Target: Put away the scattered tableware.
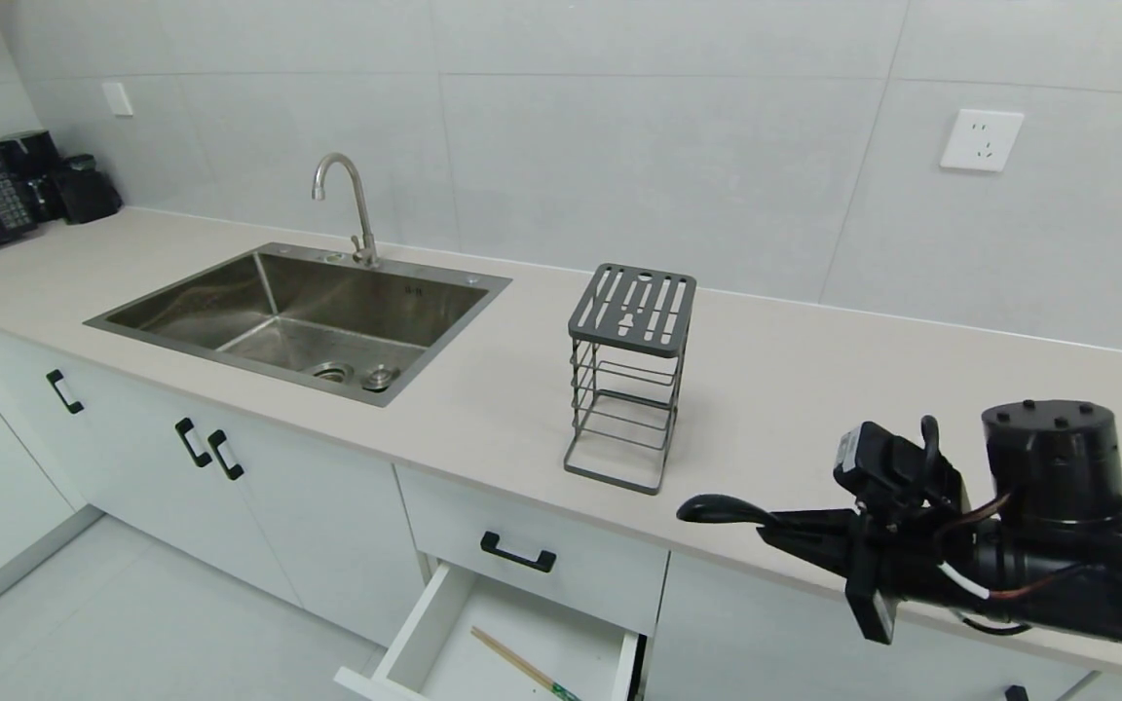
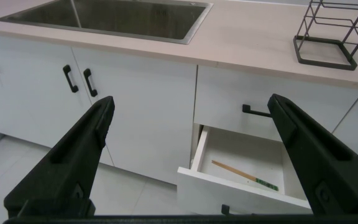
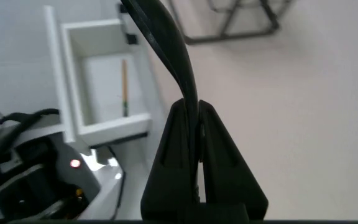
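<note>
Head view has the right pincer [image 1: 783, 526] closed on a slim black utensil, most likely a spoon [image 1: 717, 509], though its bowl is hard to make out. The spoon is clamped by one end, and its free end juts out past the fingertips. It hangs above and to the right of the open drawer [image 1: 403, 635], level with the counter's [image 1: 814, 360] front edge and not yet over the drawer's opening.

One chopstick [image 1: 522, 665] already lies inside the drawer, slanting across its white floor. A wire rack [image 1: 629, 380] stands on the counter behind and above the drawer, and nothing is stored in it.

From the left wrist, the left pincer [image 2: 191, 102] is spread wide and holds nothing. It sits out in front of the drawer, facing it and well apart from it.

As a judgement, the task is part done. One piece is stowed and one is in hand waiting to be lowered in. No other loose tableware lies on the counter stretch around the drawer, so this spoon may be the last piece, with closing the drawer possibly to come after.
</note>
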